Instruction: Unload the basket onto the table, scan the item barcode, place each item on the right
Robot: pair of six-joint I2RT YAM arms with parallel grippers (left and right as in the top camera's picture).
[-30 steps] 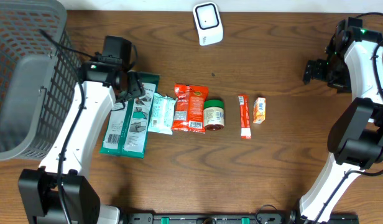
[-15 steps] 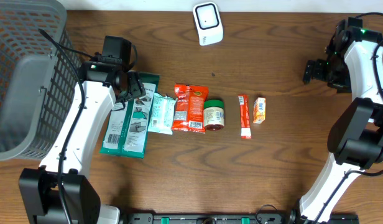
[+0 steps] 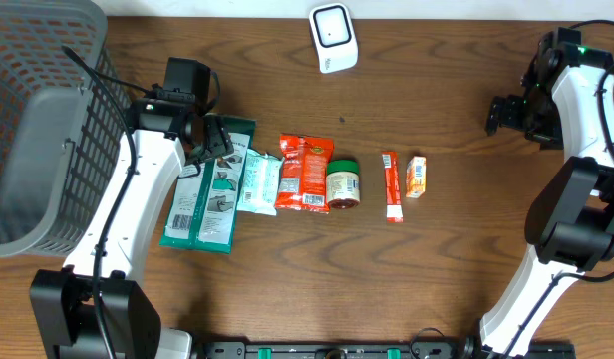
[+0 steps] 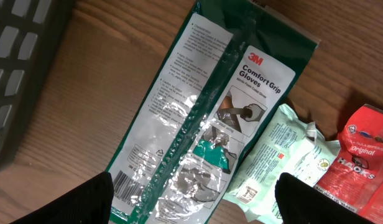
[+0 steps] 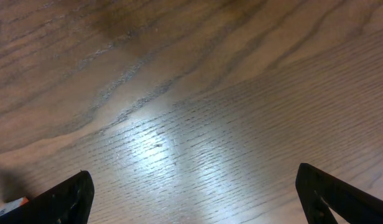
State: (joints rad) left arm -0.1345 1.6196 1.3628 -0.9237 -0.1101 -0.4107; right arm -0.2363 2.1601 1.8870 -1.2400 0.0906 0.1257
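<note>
A green 3M gloves pack [image 3: 202, 204] lies flat at the left end of a row of items, its barcode [image 4: 124, 185] facing up near the lower left corner. My left gripper [image 3: 212, 140] hovers open over the pack's upper end; in the left wrist view the left gripper [image 4: 198, 202] straddles the pack [image 4: 198, 118] with nothing held. The white scanner [image 3: 332, 38] stands at the table's back edge. My right gripper [image 3: 504, 112] is open at the far right, and the right wrist view shows the right gripper [image 5: 194, 193] over bare wood.
To the right of the pack lie a pale green packet [image 3: 257, 181], a red snack bag [image 3: 304, 174], a green-lidded jar [image 3: 343, 184], a red stick pack [image 3: 391, 185] and a small orange box [image 3: 416, 176]. A grey basket [image 3: 38, 110] fills the left side.
</note>
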